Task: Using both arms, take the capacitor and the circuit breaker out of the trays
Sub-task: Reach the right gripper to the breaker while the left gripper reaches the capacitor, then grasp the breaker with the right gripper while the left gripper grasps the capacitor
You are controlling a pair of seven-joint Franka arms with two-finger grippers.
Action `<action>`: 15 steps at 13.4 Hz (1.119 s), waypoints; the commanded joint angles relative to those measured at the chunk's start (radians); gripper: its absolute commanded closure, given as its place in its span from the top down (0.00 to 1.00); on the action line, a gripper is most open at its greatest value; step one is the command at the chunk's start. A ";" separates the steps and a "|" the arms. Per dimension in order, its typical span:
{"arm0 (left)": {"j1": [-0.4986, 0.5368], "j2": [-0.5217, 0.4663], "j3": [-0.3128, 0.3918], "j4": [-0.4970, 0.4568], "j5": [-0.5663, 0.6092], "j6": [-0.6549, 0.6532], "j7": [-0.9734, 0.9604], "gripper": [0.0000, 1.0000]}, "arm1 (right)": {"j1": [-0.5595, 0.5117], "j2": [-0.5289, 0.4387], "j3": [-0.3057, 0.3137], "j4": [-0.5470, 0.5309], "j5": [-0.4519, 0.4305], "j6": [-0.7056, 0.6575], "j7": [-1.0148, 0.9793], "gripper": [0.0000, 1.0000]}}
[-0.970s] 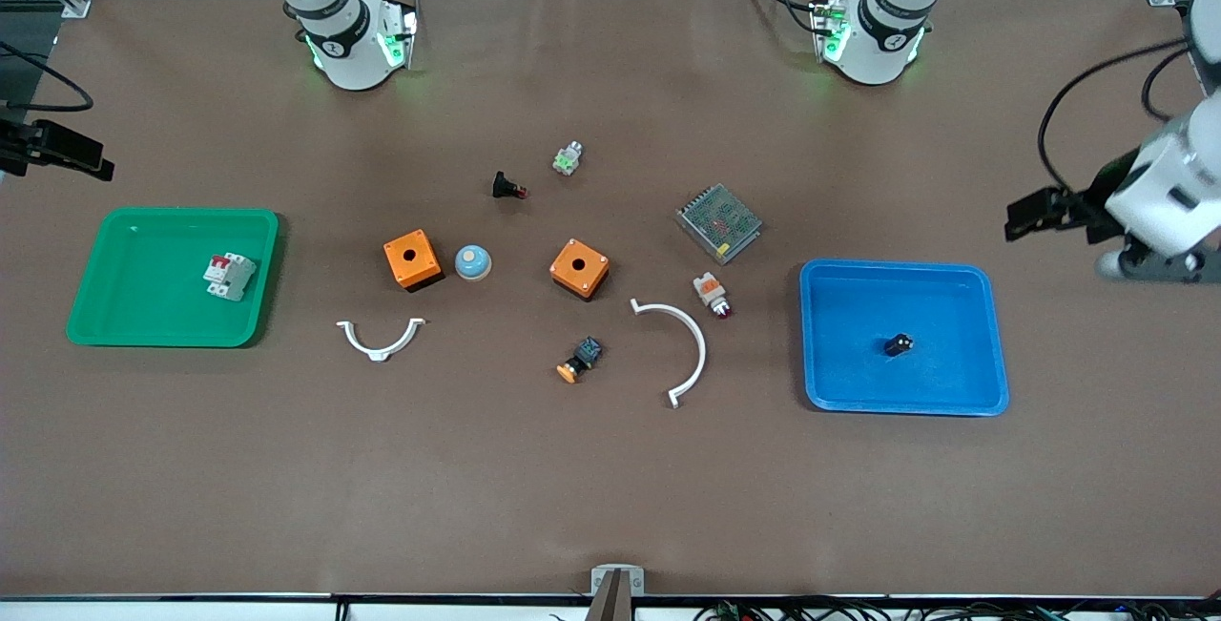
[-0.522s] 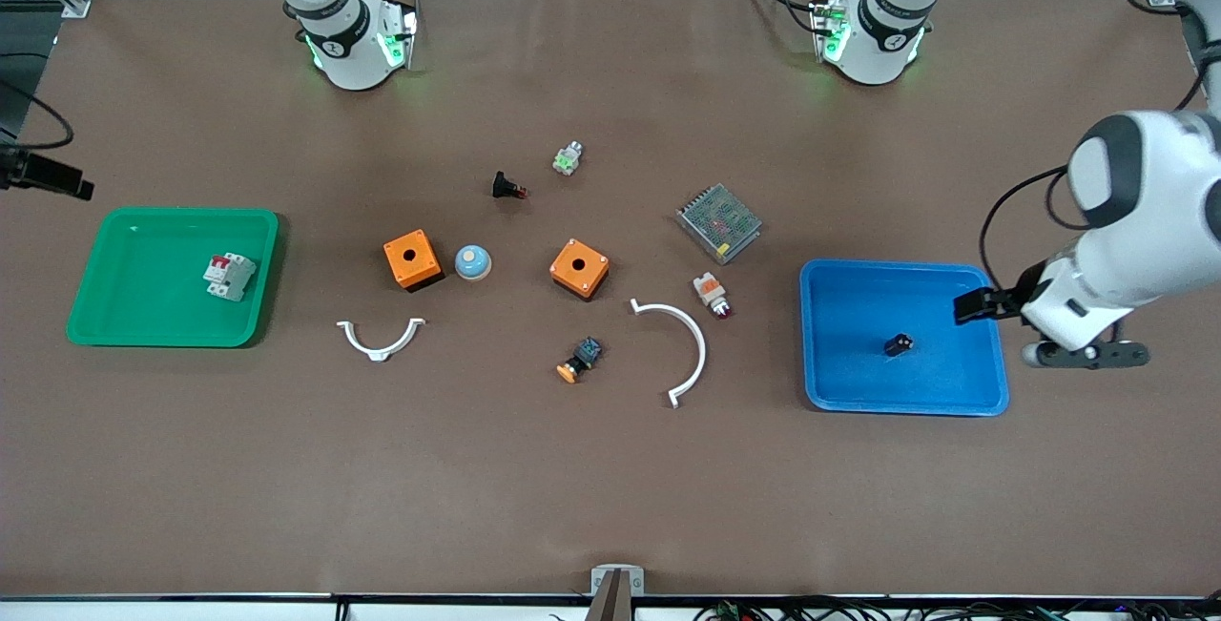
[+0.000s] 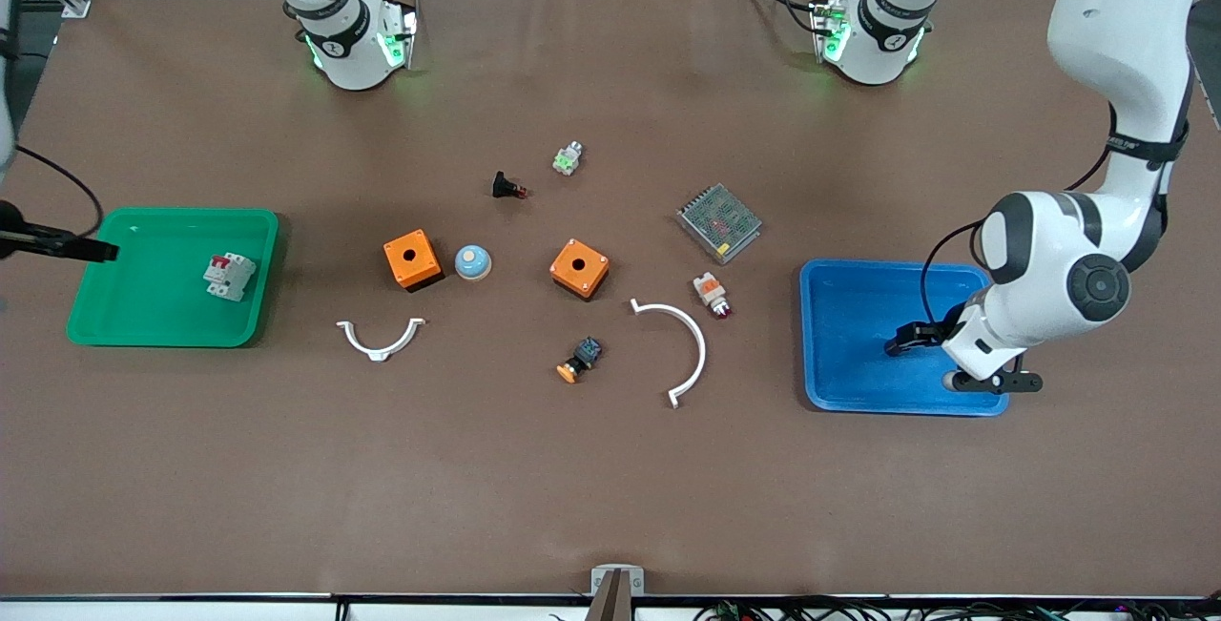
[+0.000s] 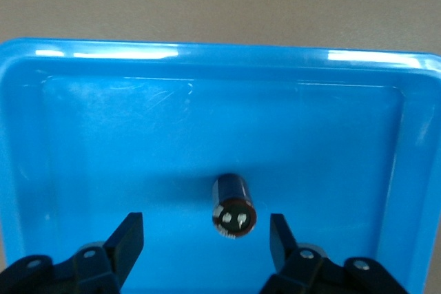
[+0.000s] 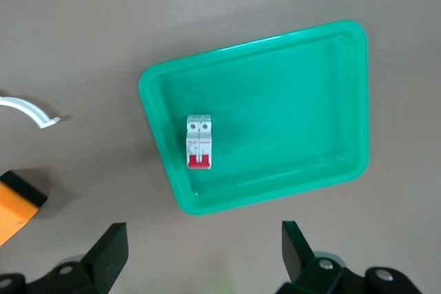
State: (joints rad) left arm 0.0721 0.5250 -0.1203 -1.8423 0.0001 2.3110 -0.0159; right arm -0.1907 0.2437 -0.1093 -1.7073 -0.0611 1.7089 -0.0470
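Two trays carry the parts. Capacitor [image 4: 233,206] stands on its end in the blue tray [image 3: 849,382]; left gripper [image 4: 207,239] hangs low over it, fingers apart, astride it. Breaker [image 3: 229,276] lies in the green tray [image 3: 143,325]; right gripper [image 5: 205,253] is high over the table beside that tray, fingers spread.

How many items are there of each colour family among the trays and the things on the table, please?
Green tray: 1
Blue tray: 1
Orange boxes: 2
White curved brackets: 2
Breaker: 1
Capacitor: 1
Other small parts: 6
Total: 14
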 commanded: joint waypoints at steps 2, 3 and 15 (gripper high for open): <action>-0.014 0.023 -0.004 0.009 0.014 0.019 -0.021 0.78 | -0.004 -0.029 0.013 -0.243 -0.016 0.219 0.004 0.99; -0.017 0.023 -0.004 0.009 0.014 0.019 -0.033 0.78 | -0.009 -0.024 0.013 -0.309 -0.013 0.295 0.006 0.98; -0.031 0.059 -0.002 0.003 0.015 0.050 -0.059 0.06 | -0.019 0.144 0.016 -0.403 -0.003 0.488 0.004 0.74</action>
State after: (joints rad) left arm 0.0453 0.5807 -0.1245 -1.8390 0.0001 2.3549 -0.0328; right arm -0.1918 0.3820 -0.1053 -2.1064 -0.0610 2.1789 -0.0464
